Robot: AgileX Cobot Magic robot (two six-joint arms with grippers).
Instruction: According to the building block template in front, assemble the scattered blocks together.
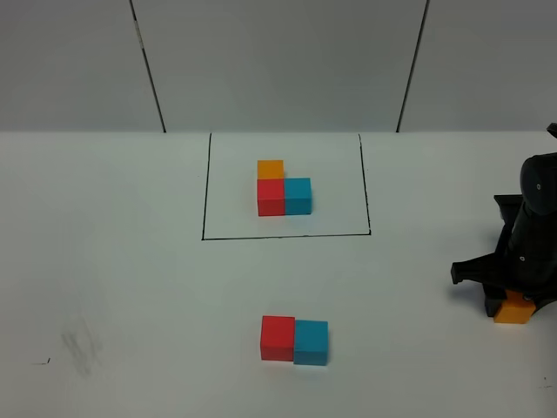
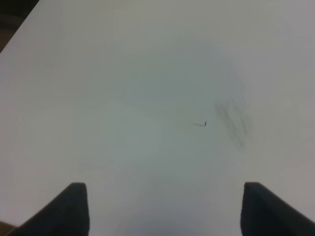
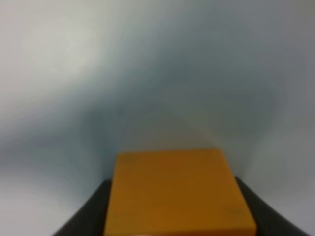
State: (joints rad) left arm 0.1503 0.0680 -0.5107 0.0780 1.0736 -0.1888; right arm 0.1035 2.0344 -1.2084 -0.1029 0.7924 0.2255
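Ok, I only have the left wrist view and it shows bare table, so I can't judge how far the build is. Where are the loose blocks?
Observer: The red block and blue block sit touching side by side, low in the middle of the high view, with red on the left.
Operator: And the orange one?
Observer: The orange block is gripped in the right hand, far off to the right, apart from that pair.
Operator: Where should it end up?
Observer: In the template, orange sits behind red, so it likely goes behind the loose red block.
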